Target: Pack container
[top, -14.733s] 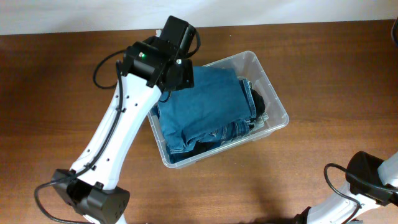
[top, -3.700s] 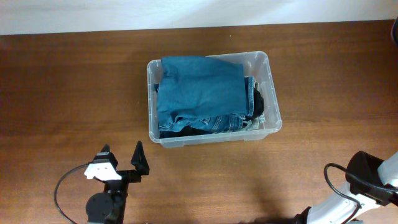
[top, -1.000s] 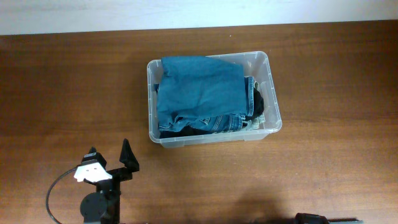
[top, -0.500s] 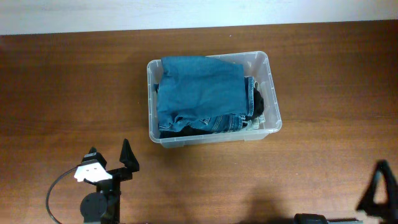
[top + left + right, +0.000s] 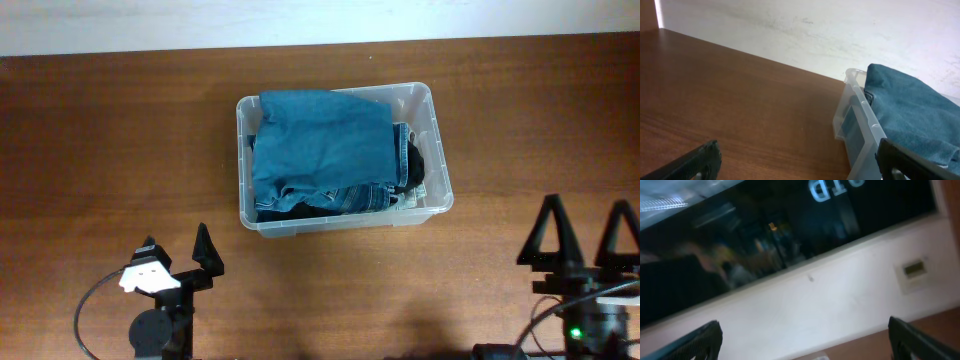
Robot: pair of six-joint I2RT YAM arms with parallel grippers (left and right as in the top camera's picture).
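The container (image 5: 345,224), a clear plastic tub, stands in the middle of the wooden table, filled with folded blue jeans (image 5: 325,145) that rise above its rim. My left gripper (image 5: 176,240) is open and empty near the front left, well short of the tub. The left wrist view shows the tub's near corner (image 5: 862,102) and the jeans (image 5: 910,110) ahead to the right of the open left gripper (image 5: 797,155). My right gripper (image 5: 586,210) is open and empty at the front right, to the right of the tub. In the right wrist view the open right gripper (image 5: 804,330) faces a white wall; the tub is out of that view.
A dark garment (image 5: 418,165) lies at the tub's right end beside the jeans. The table (image 5: 120,130) ends at a white wall (image 5: 300,20) at the back. A black cable (image 5: 85,310) loops by the left arm's base.
My right gripper has come up into the overhead view at the front right, fingers spread. The left gripper has opened and moved back from over the tub to the front left; the tub and the jeans are much as before.
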